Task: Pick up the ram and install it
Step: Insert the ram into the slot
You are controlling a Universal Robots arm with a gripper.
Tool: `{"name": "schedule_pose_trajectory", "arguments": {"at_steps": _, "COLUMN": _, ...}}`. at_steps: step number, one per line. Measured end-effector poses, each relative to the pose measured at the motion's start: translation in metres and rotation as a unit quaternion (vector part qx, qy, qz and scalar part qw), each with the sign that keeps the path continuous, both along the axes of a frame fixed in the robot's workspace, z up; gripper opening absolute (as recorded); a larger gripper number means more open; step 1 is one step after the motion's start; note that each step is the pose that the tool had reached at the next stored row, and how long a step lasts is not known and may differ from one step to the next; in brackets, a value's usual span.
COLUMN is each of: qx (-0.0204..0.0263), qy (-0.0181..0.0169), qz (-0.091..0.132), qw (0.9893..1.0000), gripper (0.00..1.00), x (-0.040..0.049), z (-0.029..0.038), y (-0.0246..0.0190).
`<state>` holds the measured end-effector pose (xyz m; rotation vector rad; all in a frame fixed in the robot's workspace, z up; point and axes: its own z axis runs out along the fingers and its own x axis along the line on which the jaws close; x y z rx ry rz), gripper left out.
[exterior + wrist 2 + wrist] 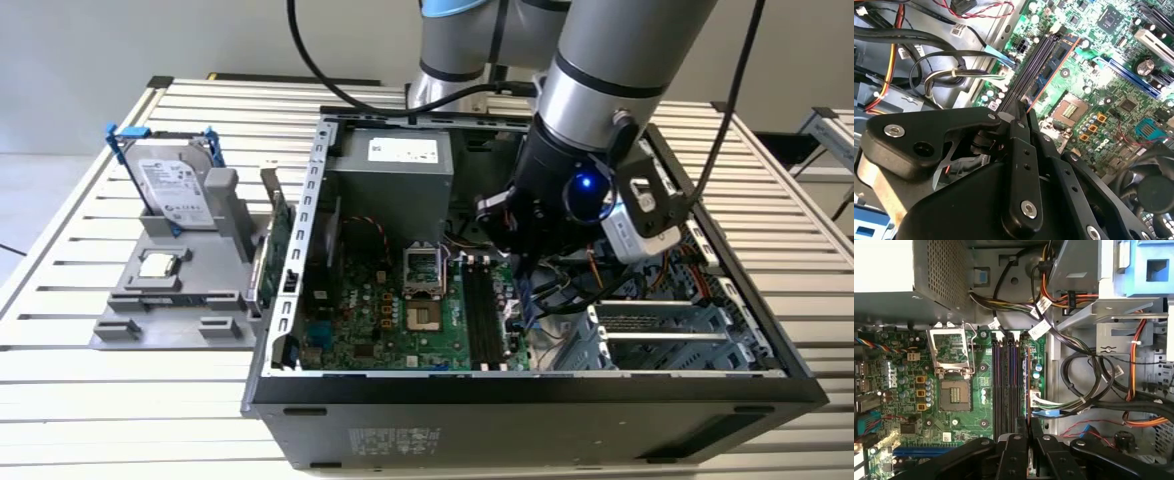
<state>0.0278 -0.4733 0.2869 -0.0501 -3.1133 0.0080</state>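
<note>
Ram (1054, 67) is held on edge in the gripper above the green motherboard (1089, 85), its dark bluish board with black chips running beside the bare black slots (1004, 385); in the first wrist view it shows as a thin strip (1025, 390) beside those slots. The gripper's black fingers (1016, 450) sit close together around the stick's middle and pinch it. In the exterior view the arm reaches down into the open computer case (307, 200) and the gripper (514, 262) is low over the slots. On the grey tray (120, 325) at the exterior view's left, well apart from the case, sit the hard drive (174, 185) in its blue bracket and the small square processor chip (159, 265)
</note>
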Motion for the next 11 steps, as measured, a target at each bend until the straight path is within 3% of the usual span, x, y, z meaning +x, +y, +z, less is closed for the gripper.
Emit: {"name": "schedule_pose_trajectory", "arguments": {"at_steps": 11, "qx": -0.0001, "qy": 0.0, "qz": 0.008, "qw": 1.0, "gripper": 0.0, "x": -0.0017, "z": -0.0112, "y": 0.0}}
